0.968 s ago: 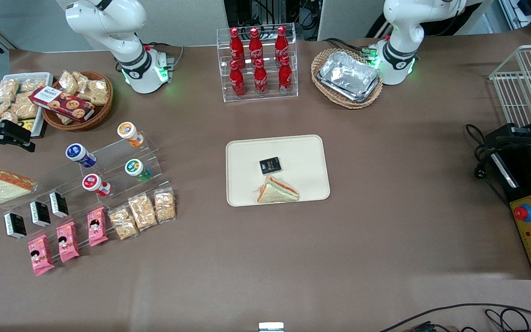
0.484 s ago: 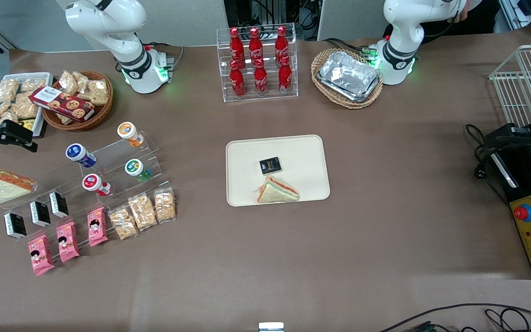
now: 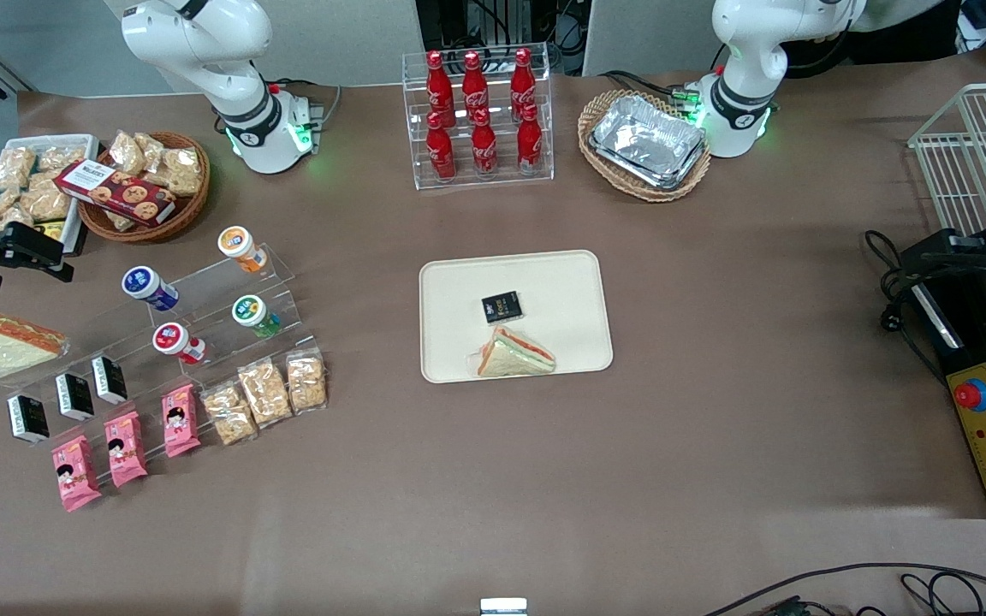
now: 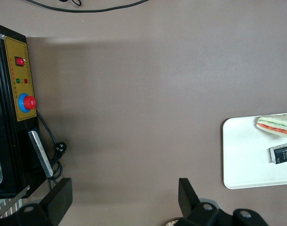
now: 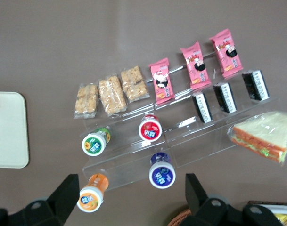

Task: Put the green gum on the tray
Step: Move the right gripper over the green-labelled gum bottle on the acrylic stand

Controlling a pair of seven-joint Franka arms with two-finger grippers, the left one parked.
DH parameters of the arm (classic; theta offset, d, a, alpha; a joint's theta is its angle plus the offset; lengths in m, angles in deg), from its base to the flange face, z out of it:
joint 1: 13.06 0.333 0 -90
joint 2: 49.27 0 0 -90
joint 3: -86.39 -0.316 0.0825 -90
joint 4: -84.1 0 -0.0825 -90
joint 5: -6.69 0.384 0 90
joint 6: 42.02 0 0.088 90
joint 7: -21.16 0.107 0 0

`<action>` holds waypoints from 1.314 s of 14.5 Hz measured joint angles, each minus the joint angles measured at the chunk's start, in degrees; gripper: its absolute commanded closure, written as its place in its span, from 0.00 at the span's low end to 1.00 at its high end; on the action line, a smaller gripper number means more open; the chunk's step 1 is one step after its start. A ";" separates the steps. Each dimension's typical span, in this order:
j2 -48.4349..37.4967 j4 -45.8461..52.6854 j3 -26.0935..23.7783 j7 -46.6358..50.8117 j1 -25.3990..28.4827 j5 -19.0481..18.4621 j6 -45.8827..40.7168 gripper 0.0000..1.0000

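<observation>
Four small lidded bottles sit on the clear acrylic step stand [image 3: 202,299], and we want only the green gum [image 3: 253,314], which rests on a step nearer the front camera than the orange bottle [image 3: 240,247] and beside the red-lidded bottle [image 3: 176,341]. The blue-lidded bottle [image 3: 149,287] sits a step farther from the camera. In the right wrist view the green gum [image 5: 95,142] stands upright with its lid facing up, just beside the snack bags.

We judge it light and rigid, a smooth plastic cylinder that could roll or slip if pinched off-centre. The best hold looks to be across the body just under the white-rimmed lid, fingers clear of the acrylic edge.

The gripper [image 5: 131,195] hangs high above the stand, toward the working arm's end of the table. Its two fingers [image 5: 68,190] are spread wide, with nothing between them and touching nothing.

The tray [image 3: 561,274] lies well apart from the stand, at the middle of the table, already carrying a small dark packet [image 3: 501,307] and a wrapped sandwich [image 3: 514,354]. Bare tray surface remains for the gum.
</observation>
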 measured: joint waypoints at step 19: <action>-16.77 -24.17 -8.40 22.15 6.34 1.93 5.46 0.00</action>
